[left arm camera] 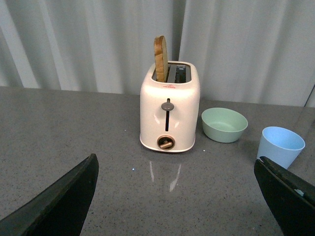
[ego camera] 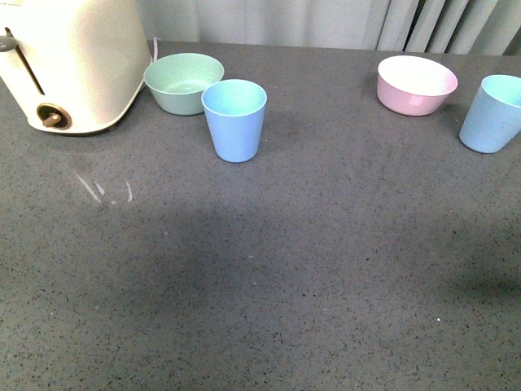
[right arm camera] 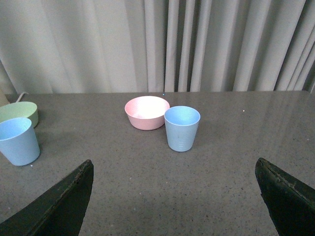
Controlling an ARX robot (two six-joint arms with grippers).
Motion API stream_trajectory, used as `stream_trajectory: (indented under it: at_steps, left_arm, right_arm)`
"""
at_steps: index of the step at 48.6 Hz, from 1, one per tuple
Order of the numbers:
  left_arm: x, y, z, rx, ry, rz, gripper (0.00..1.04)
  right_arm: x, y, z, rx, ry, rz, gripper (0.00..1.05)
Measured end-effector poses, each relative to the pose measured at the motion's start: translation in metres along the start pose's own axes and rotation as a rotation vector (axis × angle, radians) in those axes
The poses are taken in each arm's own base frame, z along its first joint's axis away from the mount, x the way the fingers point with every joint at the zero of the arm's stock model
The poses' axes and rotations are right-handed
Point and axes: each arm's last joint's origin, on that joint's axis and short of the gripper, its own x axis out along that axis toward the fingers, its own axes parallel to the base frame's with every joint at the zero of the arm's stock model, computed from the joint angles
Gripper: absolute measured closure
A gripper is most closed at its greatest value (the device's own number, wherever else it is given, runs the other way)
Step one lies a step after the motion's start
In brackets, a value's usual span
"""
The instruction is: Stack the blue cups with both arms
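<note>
One blue cup [ego camera: 235,119] stands upright on the grey table just in front of the mint-green bowl; it also shows in the left wrist view [left arm camera: 280,146] and the right wrist view [right arm camera: 18,140]. The second blue cup [ego camera: 493,113] stands upright at the far right edge, beside the pink bowl; it also shows in the right wrist view [right arm camera: 182,128]. Neither arm shows in the front view. My left gripper [left arm camera: 179,196] is open and empty, well short of the toaster. My right gripper [right arm camera: 174,196] is open and empty, well short of the second cup.
A cream toaster [ego camera: 69,61] with a slice of bread [left arm camera: 161,58] stands at the back left. A mint-green bowl [ego camera: 184,82] sits beside it. A pink bowl [ego camera: 416,84] sits at the back right. Curtains hang behind the table [ego camera: 260,285].
</note>
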Motion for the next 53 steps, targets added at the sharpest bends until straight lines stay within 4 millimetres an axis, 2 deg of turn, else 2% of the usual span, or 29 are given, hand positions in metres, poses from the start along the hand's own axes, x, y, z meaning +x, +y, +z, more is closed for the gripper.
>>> stream_trajectory:
  at_steps: [32, 33, 36, 37, 38, 41, 46, 53]
  left_arm:
    - [0.0, 0.0, 0.0, -0.002, 0.003, -0.003, 0.09]
    - [0.001, 0.0, -0.001, -0.012, 0.058, -0.02, 0.09]
    - [0.002, -0.003, 0.002, -0.098, 0.425, -0.093, 0.09]
    - [0.003, -0.004, 0.002, -0.102, 0.465, -0.096, 0.09]
    - [0.005, -0.006, 0.002, -0.116, 0.579, -0.108, 0.09]
    - [0.013, -0.009, 0.0, -0.113, 0.685, -0.13, 0.09]
    - [0.034, -0.016, 0.008, -0.098, 0.695, -0.163, 0.09]
    - [0.081, -0.028, 0.028, -0.11, 0.659, -0.212, 0.09]
  right_arm:
    - [0.0, 0.0, 0.0, 0.0, 0.0, 0.0, 0.09]
    - [0.0, 0.0, 0.0, 0.0, 0.0, 0.0, 0.09]
    - [0.0, 0.0, 0.0, 0.0, 0.0, 0.0, 0.09]
    - [0.0, 0.0, 0.0, 0.0, 0.0, 0.0, 0.09]
    - [0.0, 0.0, 0.0, 0.0, 0.0, 0.0, 0.09]
    - [0.0, 0.0, 0.0, 0.0, 0.0, 0.0, 0.09]
    - [0.0, 0.0, 0.0, 0.0, 0.0, 0.0, 0.09]
    - [0.0, 0.0, 0.0, 0.0, 0.0, 0.0, 0.09]
